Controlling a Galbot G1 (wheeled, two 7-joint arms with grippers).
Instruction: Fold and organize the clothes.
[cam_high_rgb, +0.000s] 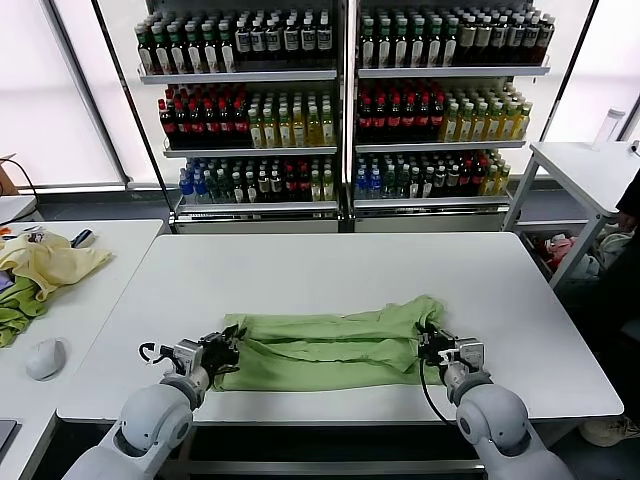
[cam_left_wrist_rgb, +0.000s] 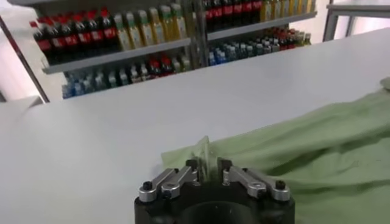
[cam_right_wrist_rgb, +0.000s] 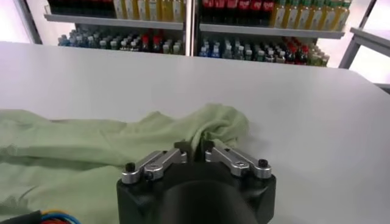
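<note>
Light green polo shirt (cam_high_rgb: 325, 350) lies bunched in a long band across near side of white table (cam_high_rgb: 330, 275). Left gripper (cam_high_rgb: 226, 352) at shirt's left end, fingers nearly together with a raised fold of fabric pinched between. Right gripper (cam_high_rgb: 432, 345) at right end, fingers close-set, cloth tucked between them. Drink shelves (cam_high_rgb: 345, 100) behind

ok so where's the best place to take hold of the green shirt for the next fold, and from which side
Probably its two short ends. The green shirt lies as a long band across the white table, so each end offers a bunched edge. The left hand and right hand sit at those ends, each coming in low from the table's near edge, with a ridge of fabric between the fingers.
</note>
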